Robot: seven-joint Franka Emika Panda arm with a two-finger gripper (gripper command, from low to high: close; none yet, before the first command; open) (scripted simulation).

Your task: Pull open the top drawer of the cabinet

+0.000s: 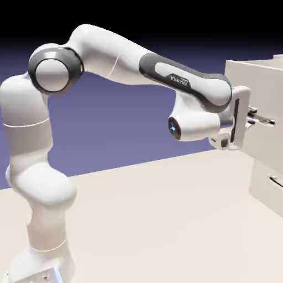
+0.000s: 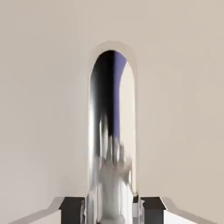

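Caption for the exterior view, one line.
Gripper shut on the handle of the top drawer, which stands out beyond the lower drawer.

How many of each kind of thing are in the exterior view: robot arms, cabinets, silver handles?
Robot arm: 1
Cabinet: 1
Silver handles: 2 (top drawer's handle, gripped; lower drawer's handle)
Total: 4
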